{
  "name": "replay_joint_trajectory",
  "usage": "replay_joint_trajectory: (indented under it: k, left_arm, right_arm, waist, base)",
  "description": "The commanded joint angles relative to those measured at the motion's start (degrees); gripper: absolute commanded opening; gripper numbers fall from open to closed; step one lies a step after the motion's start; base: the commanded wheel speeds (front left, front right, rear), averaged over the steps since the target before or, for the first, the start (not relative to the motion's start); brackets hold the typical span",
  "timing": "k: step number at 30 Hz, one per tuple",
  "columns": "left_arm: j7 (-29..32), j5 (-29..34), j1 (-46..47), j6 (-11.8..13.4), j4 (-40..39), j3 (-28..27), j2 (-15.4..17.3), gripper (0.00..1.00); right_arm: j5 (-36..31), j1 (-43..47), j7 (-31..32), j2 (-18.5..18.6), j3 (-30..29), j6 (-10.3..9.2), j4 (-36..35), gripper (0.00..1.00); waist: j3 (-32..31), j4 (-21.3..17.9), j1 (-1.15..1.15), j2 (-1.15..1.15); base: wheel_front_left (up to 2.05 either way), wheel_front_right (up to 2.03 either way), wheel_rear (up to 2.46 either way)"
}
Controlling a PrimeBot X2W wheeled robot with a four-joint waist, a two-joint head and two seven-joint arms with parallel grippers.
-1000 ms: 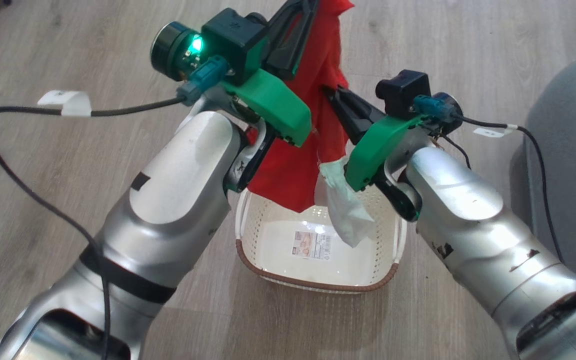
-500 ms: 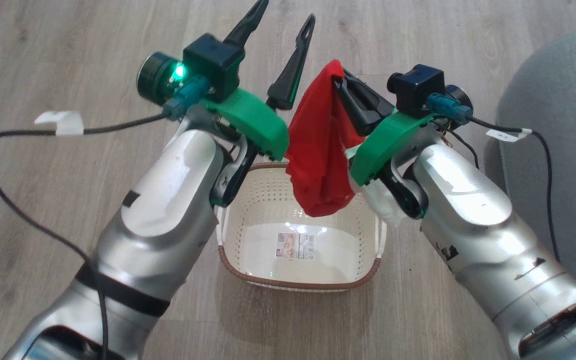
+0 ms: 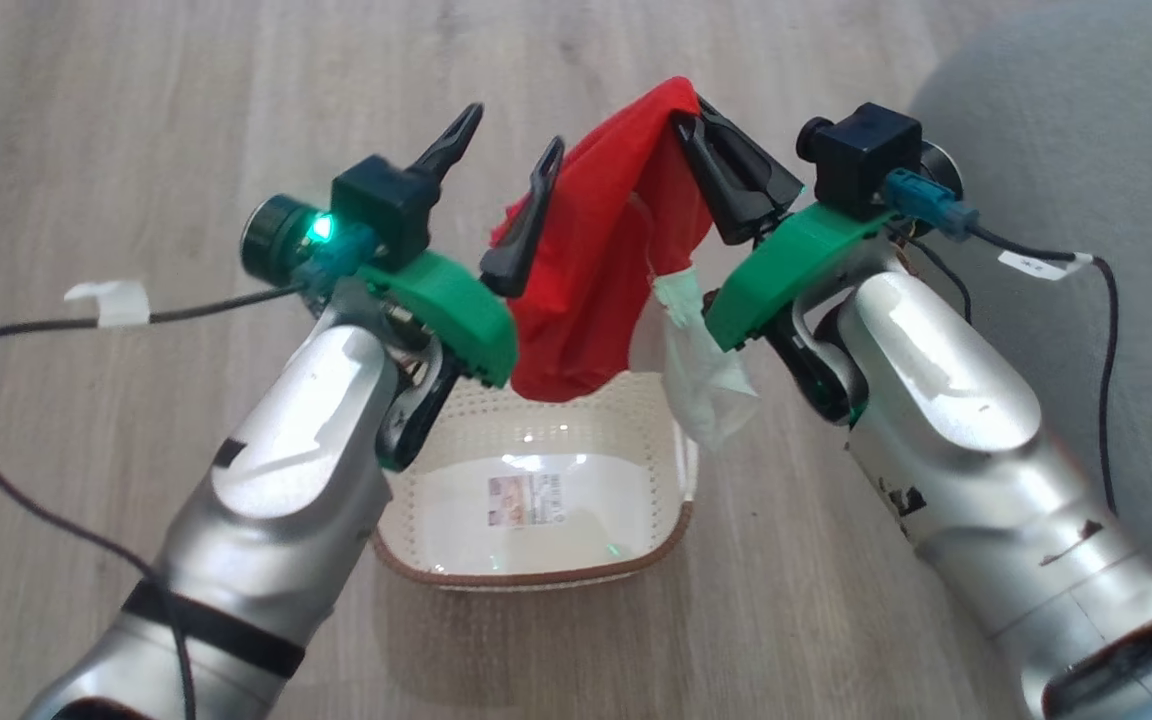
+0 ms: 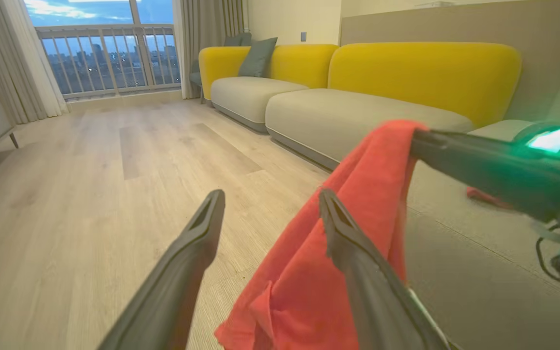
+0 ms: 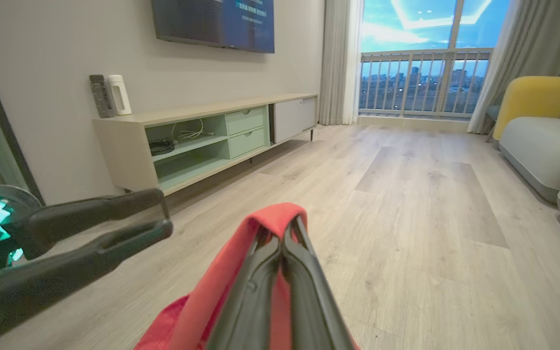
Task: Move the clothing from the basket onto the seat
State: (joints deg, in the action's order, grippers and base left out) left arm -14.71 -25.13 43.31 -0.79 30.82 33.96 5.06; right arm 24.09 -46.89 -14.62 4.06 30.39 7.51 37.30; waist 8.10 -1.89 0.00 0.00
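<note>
Basket (image 3: 534,578): on the wooden floor (image 3: 86,110), between the forearms, sticker showing on its bottom.
Left gripper (image 3: 511,132): fingers spread wide, gripping nothing; one finger seems to brush the red garment (image 3: 586,280).
Right gripper (image 3: 688,112): pinched tight on the garment's top fold, which hangs above the basket.
Pale cloth (image 3: 701,375): dangling just beside the garment.
Seat (image 3: 1056,120): far right.

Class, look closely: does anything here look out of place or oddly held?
A pale cloth piece dangles from the side of the red garment, which the shut right gripper holds by its top. It seems held up along with the garment.
</note>
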Motion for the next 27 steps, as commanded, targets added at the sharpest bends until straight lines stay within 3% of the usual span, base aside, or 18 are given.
replay_joint_trajectory:
  k: [1, 27]
  left_arm:
    - [-0.3, 0.5, 1.1, -0.5, -1.0, -2.3, 1.9, 1.00]
    - [-0.3, 2.8, -8.6, -4.1, -4.0, -7.1, 3.2, 1.00]
  right_arm:
    - [-0.3, 0.3, -0.4, -1.2, -0.2, -0.02, -2.7, 0.00]
    - [-1.5, 5.2, -0.4, -0.4, -3.3, -0.02, -13.7, 0.00]
  waist:
    - [-0.3, -2.7, 0.00, 0.00]
    - [-0.8, -27.8, 0.00, 0.00]
  base:
    - [0.00, 0.00, 0.00]
    - [0.00, 0.00, 0.00]
